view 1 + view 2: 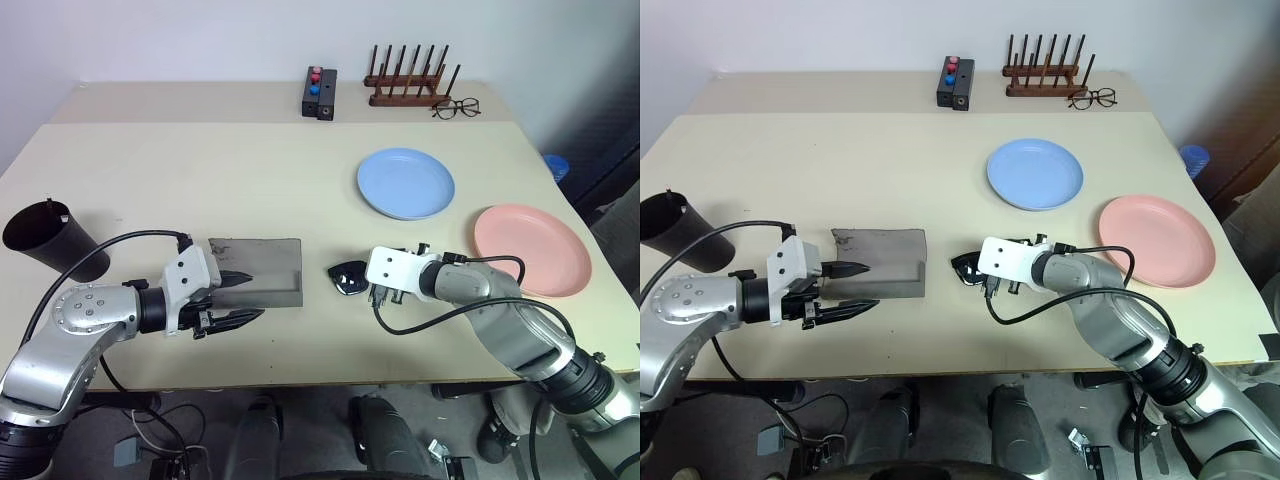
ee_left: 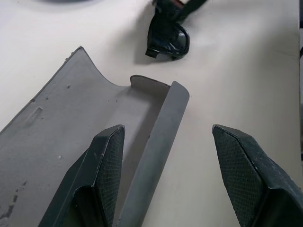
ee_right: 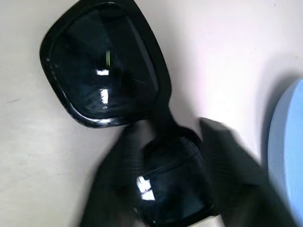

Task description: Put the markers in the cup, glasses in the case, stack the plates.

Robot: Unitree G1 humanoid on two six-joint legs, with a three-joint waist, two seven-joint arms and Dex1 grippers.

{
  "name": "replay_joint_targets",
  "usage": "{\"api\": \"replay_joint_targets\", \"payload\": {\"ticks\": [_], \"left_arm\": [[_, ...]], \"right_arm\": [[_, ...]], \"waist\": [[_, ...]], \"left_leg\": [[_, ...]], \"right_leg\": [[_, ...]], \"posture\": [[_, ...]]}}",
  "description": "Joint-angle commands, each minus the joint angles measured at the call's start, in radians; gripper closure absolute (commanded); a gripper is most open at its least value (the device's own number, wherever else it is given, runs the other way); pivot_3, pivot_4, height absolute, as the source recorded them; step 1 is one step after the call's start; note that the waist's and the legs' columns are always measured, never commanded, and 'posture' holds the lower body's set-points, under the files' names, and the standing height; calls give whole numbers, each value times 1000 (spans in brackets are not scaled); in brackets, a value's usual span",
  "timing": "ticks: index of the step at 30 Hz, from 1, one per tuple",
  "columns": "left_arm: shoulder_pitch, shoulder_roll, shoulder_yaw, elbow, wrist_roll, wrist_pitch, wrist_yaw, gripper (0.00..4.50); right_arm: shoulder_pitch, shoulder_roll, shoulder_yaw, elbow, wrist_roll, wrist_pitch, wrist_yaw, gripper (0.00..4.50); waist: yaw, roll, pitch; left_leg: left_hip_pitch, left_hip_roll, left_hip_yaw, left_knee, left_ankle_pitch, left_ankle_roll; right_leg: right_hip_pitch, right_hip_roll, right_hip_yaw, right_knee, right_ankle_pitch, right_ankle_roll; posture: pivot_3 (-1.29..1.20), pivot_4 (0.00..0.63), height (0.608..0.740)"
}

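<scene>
A: Sunglasses (image 3: 109,85) sit right under the lens in the right wrist view, one dark lens between the fingers (image 3: 118,179) of the right end effector (image 3: 175,175), which are narrowed around it. They look blurred, so I judge the grip unsettled; a pinch on a slick lens could slip or swing the frame.

B: And the left wrist view?

A: Left end effector (image 2: 165,175) is wide, holding nothing, one finger (image 2: 106,165) over the grey case (image 2: 71,123), the other over bare surface. The raised wall of the case is between them. If it closes carelessly it could shove the case or fold that wall.

B: From the head views?

A: The case (image 1: 262,268) lies near the front edge, left of centre, the sunglasses (image 1: 347,277) just beside it to the right. The black cup (image 1: 52,240) leans at the left edge; tipping it is a risk. I can't make out markers. The blue plate (image 1: 405,183) is right of centre, the pink plate (image 1: 530,248) near the right edge, unstacked. The middle and far-left stretch of the surface (image 1: 180,170) is open. A button box (image 1: 319,92), rack (image 1: 408,80) and wire eyeglasses (image 1: 456,107) line the back edge.
</scene>
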Motion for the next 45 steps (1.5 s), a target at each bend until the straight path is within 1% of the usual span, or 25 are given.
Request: {"api": "replay_joint_targets", "payload": {"ticks": [1, 13, 19, 22, 28, 29, 30, 32, 33, 34, 36, 41, 45], "left_arm": [[3, 12, 35, -38, -20, 1, 10, 1475], [5, 15, 33, -38, -24, -1, 20, 1475], [9, 18, 35, -39, -25, 1, 25, 1475], [13, 20, 40, -36, -26, 3, 29, 1475], [12, 22, 41, -35, -31, 7, 36, 1475], [12, 21, 41, -34, -33, 9, 37, 1475], [12, 21, 40, -33, -34, 10, 38, 1475], [15, 20, 39, -31, -35, 12, 39, 1475], [17, 20, 38, -30, -34, 11, 40, 1475], [19, 18, 38, -29, -35, 13, 41, 1475], [21, 17, 39, -31, -38, 16, 44, 1475], [25, 12, 41, -44, -44, 26, 55, 1475], [35, 10, 44, -57, -50, 35, 63, 1475]], "right_arm": [[-6, 1, -26, -1, -27, -30, 21, 4328], [0, 21, -46, 25, -65, -103, 54, 4328], [-13, 25, -68, 72, -82, -154, 52, 4328], [-30, 5, -78, 133, -98, -255, 45, 4328], [-124, 8, -76, 356, -127, -627, 2, 4328], [-147, 5, -67, 402, -139, -715, -8, 3769], [-166, 3, -60, 443, -148, -790, -13, 3453], [-195, 4, -54, 517, -173, -906, -28, 2484], [-220, 7, -48, 568, -200, -963, -49, 1923], [-252, 12, -40, 629, -228, -1026, -73, 1511], [-307, 23, -25, 732, -276, -1127, -112, 436], [-406, 47, 12, 914, -378, -1336, -198, 436], [-452, 64, 39, 994, -436, -1477, -247, 436]], "waist": [[0, 0, 0], [0, 0, 0], [0, 0, 0], [0, 0, 0], [-2, 0, 0], [-2, 0, 0], [-2, 0, 0], [-2, 0, 0], [-2, 0, 0], [-2, 0, 0], [-2, 0, 0], [-3, 0, 0], [-2, 1, 0]], "left_leg": [[0, 0, 0, 0, 0, 0], [0, 0, 0, 0, 0, 0], [0, 0, 0, 0, 0, 0], [0, 0, 0, 0, 0, 0], [0, 0, 0, 0, 0, 0], [0, 0, 0, 0, 0, 0], [0, 0, 0, 0, 0, 0], [0, 0, 0, -1, 0, 0], [0, 0, 0, -1, 0, 0], [0, 0, 0, -1, 0, 0], [0, 0, 1, 0, 0, 0], [1, 0, 1, -1, 0, 0], [1, 0, 1, -1, 0, 0]], "right_leg": [[0, 0, 0, 0, 0, 0], [0, 0, 0, 0, 0, 0], [0, 0, 0, 0, 0, 0], [0, 0, 0, 0, 0, 0], [0, 0, 0, 0, 0, 0], [0, 0, 0, 0, 0, 0], [0, 0, 0, 0, 0, 0], [0, 0, 0, 0, 0, 0], [0, 0, 0, 0, 0, 0], [0, 0, 0, 0, 0, 0], [0, 0, 0, 0, 0, 0], [0, 0, 0, 0, 0, 0], [0, 0, 0, 0, 0, 0]], "posture": [[0, 150, 738], [0, 150, 738], [0, 150, 738], [0, 150, 738], [0, 150, 738], [0, 150, 738], [0, 150, 738], [0, 150, 738], [0, 150, 738], [0, 150, 738], [0, 150, 738], [0, 150, 738], [0, 150, 738]]}}
